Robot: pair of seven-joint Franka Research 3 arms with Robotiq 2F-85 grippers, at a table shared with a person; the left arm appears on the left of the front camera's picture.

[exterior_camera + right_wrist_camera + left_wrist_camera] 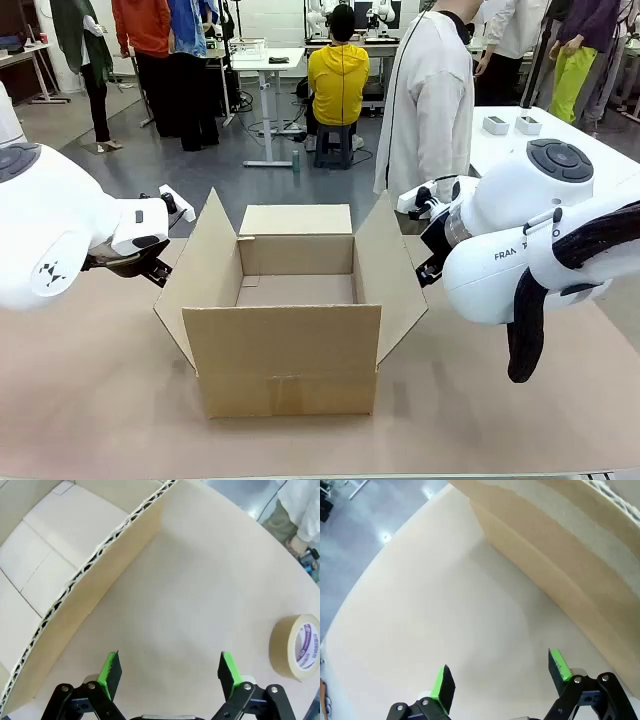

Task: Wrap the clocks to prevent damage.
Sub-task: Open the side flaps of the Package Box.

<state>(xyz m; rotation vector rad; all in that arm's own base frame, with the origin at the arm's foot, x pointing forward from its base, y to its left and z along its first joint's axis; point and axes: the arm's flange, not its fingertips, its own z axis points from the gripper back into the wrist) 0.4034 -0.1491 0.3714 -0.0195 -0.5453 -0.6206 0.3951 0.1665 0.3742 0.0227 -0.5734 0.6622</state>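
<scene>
The clocks are out of view. An open cardboard box point(285, 340) stands in the middle of the table with its flaps spread, and its inside is bare. My left gripper point(157, 268) hovers just left of the box's left flap. In the left wrist view this gripper point(500, 677) is open over bare table, with the box wall point(560, 545) beside it. My right gripper point(427, 268) sits close to the right flap. It point(167, 672) is open too, nothing between its green pads, and the flap edge point(95, 565) runs along one side.
A roll of brown packing tape point(295, 647) lies on the table beyond my right gripper. A person in a white top point(430, 100) stands at the far side of the beige table point(100, 400). Bare tabletop lies in front of the box.
</scene>
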